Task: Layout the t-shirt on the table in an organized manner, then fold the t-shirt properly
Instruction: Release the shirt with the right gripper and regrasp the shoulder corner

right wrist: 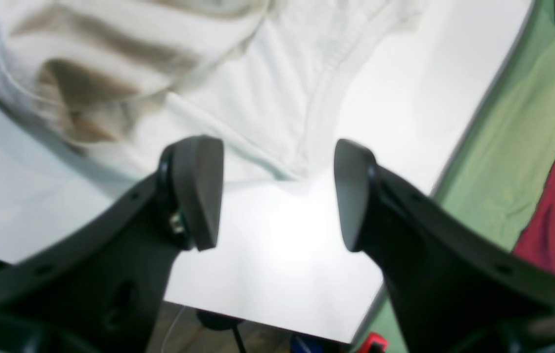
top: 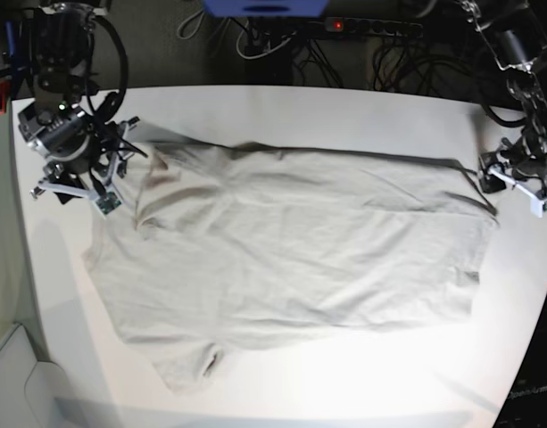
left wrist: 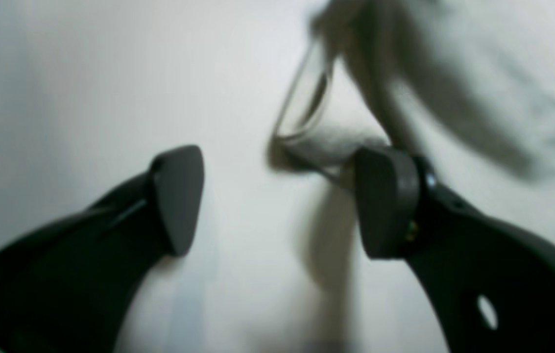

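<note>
Between the two grippers, spread nearly flat across the white bench (top: 282,107): the grey-beige t-shirt (top: 291,241), still creased. Just ahead of the left gripper (left wrist: 277,201), jaws wide apart and holding nothing, a raised fold of the shirt's hem touching the outer side of one pad. Ahead of the right gripper (right wrist: 277,193), likewise wide open and empty, a rumpled sleeve and seam, with bare bench directly under the pads.
</note>
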